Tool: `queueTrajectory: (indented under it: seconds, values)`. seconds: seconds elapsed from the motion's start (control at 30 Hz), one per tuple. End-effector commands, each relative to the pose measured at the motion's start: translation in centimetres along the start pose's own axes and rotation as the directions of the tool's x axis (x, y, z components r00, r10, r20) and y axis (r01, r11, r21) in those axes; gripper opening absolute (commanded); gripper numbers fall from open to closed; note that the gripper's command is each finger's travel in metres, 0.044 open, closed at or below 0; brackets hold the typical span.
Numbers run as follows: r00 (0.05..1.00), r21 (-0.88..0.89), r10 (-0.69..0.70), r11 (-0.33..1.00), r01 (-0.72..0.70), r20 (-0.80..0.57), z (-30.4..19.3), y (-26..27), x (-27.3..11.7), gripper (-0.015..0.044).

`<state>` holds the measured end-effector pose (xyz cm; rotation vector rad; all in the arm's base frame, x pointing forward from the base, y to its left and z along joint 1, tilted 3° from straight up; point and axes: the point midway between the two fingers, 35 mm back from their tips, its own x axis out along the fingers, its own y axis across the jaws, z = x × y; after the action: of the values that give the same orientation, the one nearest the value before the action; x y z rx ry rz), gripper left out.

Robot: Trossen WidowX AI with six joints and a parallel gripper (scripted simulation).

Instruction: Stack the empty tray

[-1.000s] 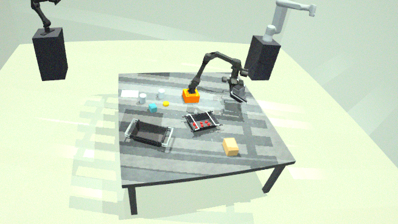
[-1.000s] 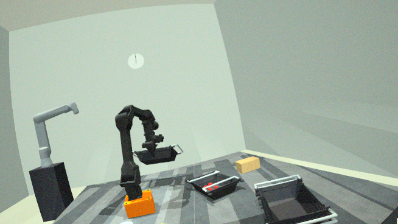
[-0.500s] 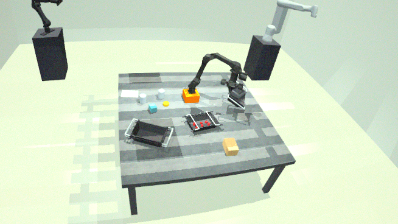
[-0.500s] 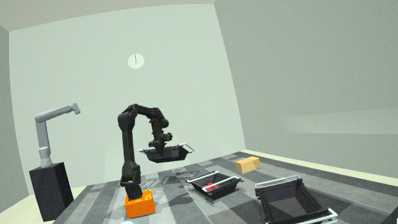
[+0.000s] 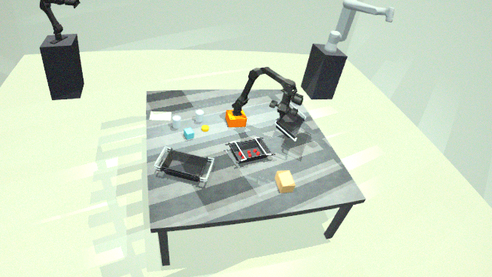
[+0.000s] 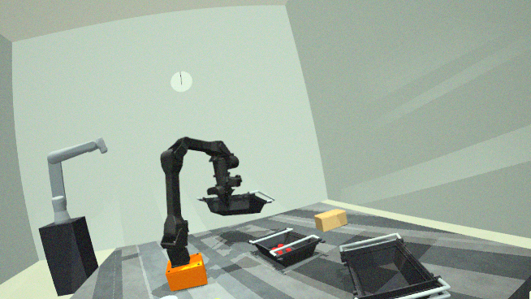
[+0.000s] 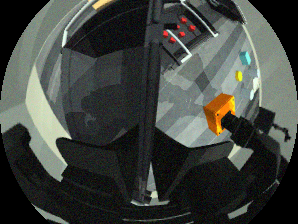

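Observation:
The loaded tray (image 5: 256, 158) (image 6: 299, 256) stands on the table with several red blocks (image 5: 250, 155) (image 6: 280, 249) (image 7: 182, 34) inside. Its two white bars (image 5: 262, 146) (image 6: 294, 245) (image 7: 182, 44) lie across its top, apart from each other. My gripper (image 5: 287, 115) (image 6: 227, 200) (image 7: 144, 127) is shut on a side wall of the empty black tray (image 5: 293, 127) (image 6: 237, 209) (image 7: 105, 80). It holds this tray in the air beyond the loaded tray, to the right in the top view. The held tray looks roughly level in the exterior view, its bars at its ends. The fingertips are partly hidden.
A larger dark tray (image 5: 180, 173) with white bars at its ends stands left of the loaded tray in the top view. A tan block (image 5: 285, 181) (image 6: 331, 220) stands near the front. A cyan cube (image 5: 189, 133), a yellow disc (image 5: 205, 128) and two pale cups stand left of the orange base (image 5: 236, 120).

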<state>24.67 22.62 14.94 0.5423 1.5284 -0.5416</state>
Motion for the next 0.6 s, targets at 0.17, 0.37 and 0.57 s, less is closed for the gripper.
queueTrajectory:
  seconds: [0.17,0.37,0.57]
  values:
    - [1.000,0.107,0.008,0.994,-0.009,0.008,4.0,-0.6,-0.2,0.0000]
    - [1.000,0.175,0.007,0.985,-0.009,0.010,6.3,-1.3,-0.3,0.0000]
    - [1.000,0.241,0.006,0.970,-0.009,0.012,8.6,-2.1,-0.3,0.0000]
